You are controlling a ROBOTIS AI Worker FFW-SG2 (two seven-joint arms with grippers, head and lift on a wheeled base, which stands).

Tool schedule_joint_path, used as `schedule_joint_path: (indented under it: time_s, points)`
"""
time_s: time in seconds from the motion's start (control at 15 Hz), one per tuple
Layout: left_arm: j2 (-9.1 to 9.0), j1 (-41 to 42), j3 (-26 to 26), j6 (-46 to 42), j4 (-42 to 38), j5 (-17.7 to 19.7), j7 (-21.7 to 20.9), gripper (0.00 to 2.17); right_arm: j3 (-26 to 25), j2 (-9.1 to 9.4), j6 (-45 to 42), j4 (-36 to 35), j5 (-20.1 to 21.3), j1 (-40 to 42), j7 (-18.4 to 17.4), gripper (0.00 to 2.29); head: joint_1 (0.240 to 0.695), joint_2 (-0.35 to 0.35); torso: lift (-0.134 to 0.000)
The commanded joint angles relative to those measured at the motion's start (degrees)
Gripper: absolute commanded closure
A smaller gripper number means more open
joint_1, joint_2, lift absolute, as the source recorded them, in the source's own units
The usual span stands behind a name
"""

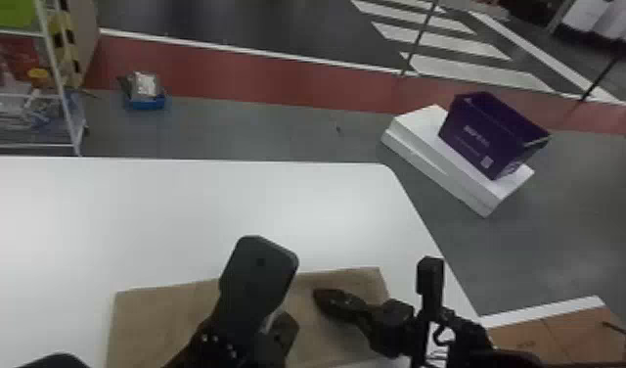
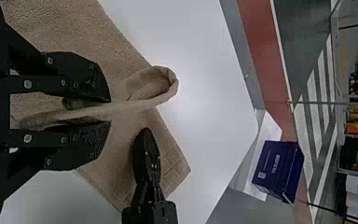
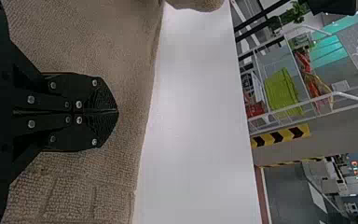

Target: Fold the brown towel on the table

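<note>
Left gripper slants over the brown towel, opening around a raised fold; near the table's right edge, the right gripper points inward, fingers together.

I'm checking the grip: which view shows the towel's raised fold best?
The left wrist view: the fold stands between the left pincer's fingers, curling beyond them. In the head view that pincer hides it; the right wrist view's edge may catch a bit.
</note>
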Motion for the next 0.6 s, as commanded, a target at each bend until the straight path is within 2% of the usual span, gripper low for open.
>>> schedule_joint_path:
  time_s: [0.0, 0.07, 0.33, 0.4, 0.47, 0.53]
  points:
    - [-0.41, 0.0, 0.7, 0.0, 0.1, 2.0, -0.5, 0.0, -0.1, 0.07, 2.2, -1.1, -0.6, 0.0, 0.0, 1.52, 0.695, -0.35, -0.124]
    - [-0.41, 0.0, 0.9, -0.1, 0.2, 2.5, -0.7, 0.02, -0.1, 0.07, 2.5, -1.1, -0.6, 0.0, 0.0, 1.43, 0.695, -0.35, -0.124]
    - [-0.41, 0.9, 2.4, -0.5, 0.2, 3.0, -0.6, 0.02, -1.7, -0.02, 7.8, -2.2, -1.0, 0.0, 0.4, 1.43, 0.695, -0.35, -0.124]
    - [-0.41, 1.8, 3.0, -1.4, -0.3, 2.9, -0.6, 0.02, -2.9, -0.02, 9.9, -3.1, -2.2, 0.1, 0.8, 1.34, 0.695, -0.35, -0.124]
    - [-0.41, 3.2, 3.8, -3.8, -0.5, 2.8, -0.7, 0.02, -4.3, -0.11, 11.0, -4.4, -3.4, 0.7, 1.8, 1.11, 0.695, -0.35, -0.124]
    - [-0.41, 4.0, 4.2, -6.7, -0.7, 2.6, -0.6, 0.02, -5.3, -0.2, 13.4, -6.1, -4.2, 1.3, 2.3, 1.06, 0.695, -0.35, -0.124]
